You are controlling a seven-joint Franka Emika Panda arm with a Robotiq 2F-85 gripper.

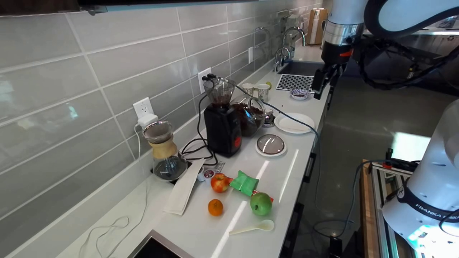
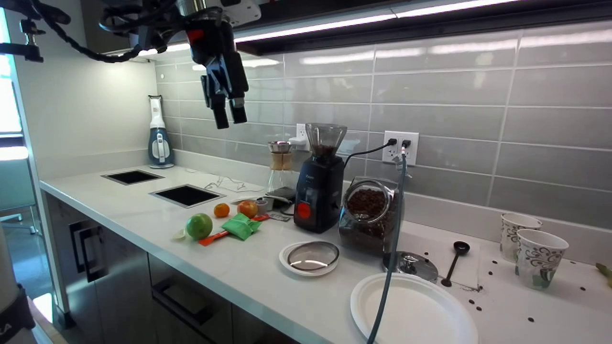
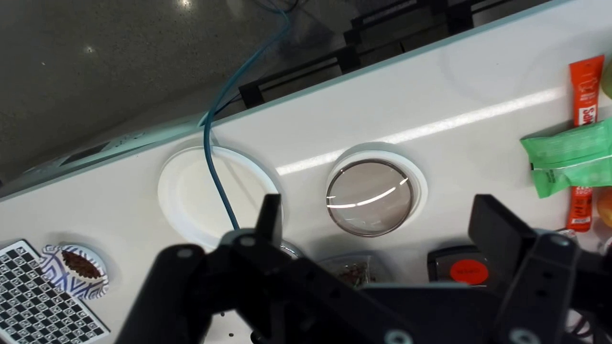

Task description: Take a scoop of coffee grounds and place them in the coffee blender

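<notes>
The black scoop (image 2: 453, 265) lies on a white napkin on the counter in an exterior view, between the clear jar and the paper cups. The coffee blender (image 2: 318, 193) is the black grinder with a red round mark and clear hopper. It also shows in an exterior view (image 1: 221, 130) and, partly hidden, in the wrist view (image 3: 454, 253). The clear jar (image 2: 367, 205) beside it lies tilted, its round mouth outward, with dark brown coffee inside. My gripper (image 3: 377, 196) is open and empty, high above the counter; it also shows in both exterior views (image 1: 323, 99) (image 2: 231, 123).
A white plate (image 1: 292, 123), a clear lid on a white dish (image 1: 271, 144) and a metal jar lid (image 2: 412, 267) lie near the jar. A cable (image 2: 394, 253) hangs across the counter. Fruit, a green packet (image 2: 241, 226), a glass carafe (image 1: 165, 152) and two cups (image 2: 540, 258) stand around.
</notes>
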